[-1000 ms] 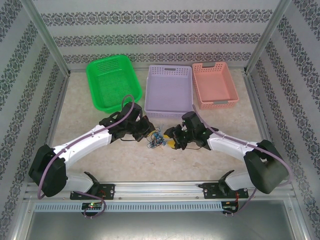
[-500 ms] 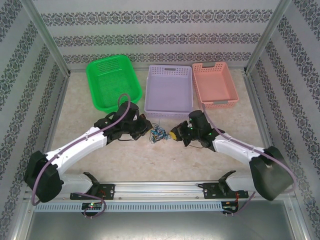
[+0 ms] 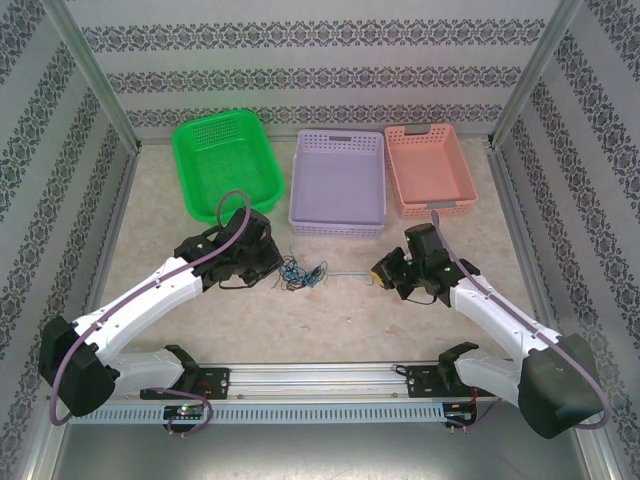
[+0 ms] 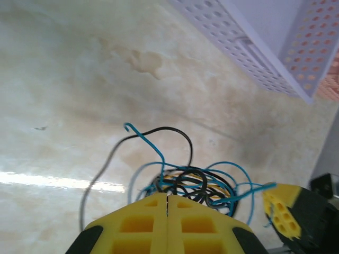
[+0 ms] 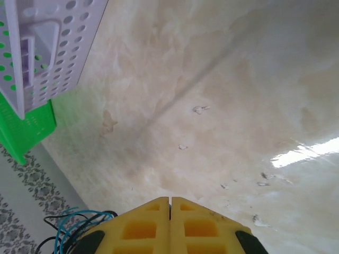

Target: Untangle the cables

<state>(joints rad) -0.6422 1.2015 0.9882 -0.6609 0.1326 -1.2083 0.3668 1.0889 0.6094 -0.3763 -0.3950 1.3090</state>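
**Strand held taut between two grippers**

A pale marbled table [image 3: 330, 325] is seen from above. A green basket [image 3: 225, 165], a purple basket [image 3: 338, 185] and a pink basket [image 3: 428, 175] are lined along its far side. Nearer, the left gripper [image 3: 272, 268] and the right gripper [image 3: 378, 272] are set facing each other, well apart.

The cables [image 3: 300, 272] lie on the table as a small black and blue knot. It sits just beside the left gripper, in front of the purple basket. The left gripper's yellow fingers are pressed flat together. In its wrist view the loops are seen to run under the fingertips, so the knot is judged to be pinned there. The right gripper's fingers are likewise closed with no gap. A pale strand [image 3: 350, 272] is stretched straight from the knot to them and is judged to be pinched.

The step in hand is taken to be the pulling of one strand free while the rest is anchored. A steady pull to the right is called for next, with the left hold firm. Should the knot tighten, another pull direction would be needed.

No brand, label or writing can be read.
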